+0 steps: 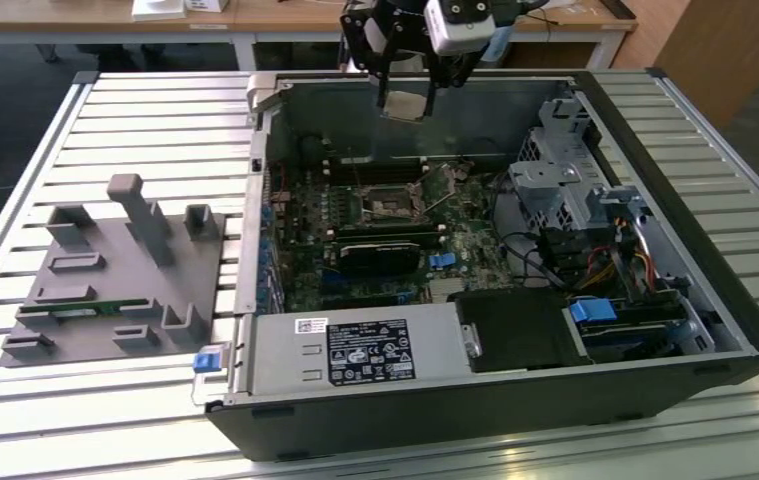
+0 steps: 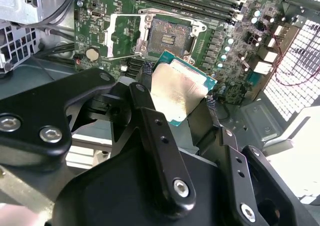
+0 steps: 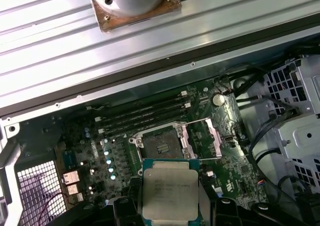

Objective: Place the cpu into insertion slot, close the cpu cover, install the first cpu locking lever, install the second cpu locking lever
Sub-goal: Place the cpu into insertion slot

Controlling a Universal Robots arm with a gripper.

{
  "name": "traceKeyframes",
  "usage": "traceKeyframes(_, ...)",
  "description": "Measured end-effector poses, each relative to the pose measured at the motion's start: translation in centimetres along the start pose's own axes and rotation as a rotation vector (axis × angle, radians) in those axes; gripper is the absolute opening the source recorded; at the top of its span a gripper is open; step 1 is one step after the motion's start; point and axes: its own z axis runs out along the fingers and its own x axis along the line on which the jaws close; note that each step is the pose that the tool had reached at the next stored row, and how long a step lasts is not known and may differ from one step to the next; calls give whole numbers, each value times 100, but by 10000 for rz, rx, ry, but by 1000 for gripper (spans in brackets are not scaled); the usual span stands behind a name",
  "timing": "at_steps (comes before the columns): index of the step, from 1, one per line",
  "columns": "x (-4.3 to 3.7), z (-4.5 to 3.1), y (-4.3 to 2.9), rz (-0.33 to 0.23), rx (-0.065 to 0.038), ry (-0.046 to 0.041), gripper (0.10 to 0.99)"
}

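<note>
gripper [image 1: 403,98] – I have its fingers clamped on two opposite edges of the cpu [image 2: 180,90] | cpu – held in the air above the open computer case [image 1: 513,410], well apart from the insertion slot [image 3: 162,146] | slot – I see it bare, cpu cover [image 2: 111,35] swung open beside it

Slatted metal table [image 1: 126,120], open computer case [image 1: 486,415], grey fixture tray [image 1: 92,300]

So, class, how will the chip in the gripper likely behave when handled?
The chip looks thin and flat, so probably stiff and light. Its smooth metal top may be slippery. Gripped at its edges, it could tilt.
</note>
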Motion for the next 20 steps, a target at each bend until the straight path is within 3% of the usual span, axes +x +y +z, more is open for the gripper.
traceKeyframes(12,14,5,-5,873,-15,-78,537)
traceKeyframes(20,20,8,-7,1174,-22,-105,537)
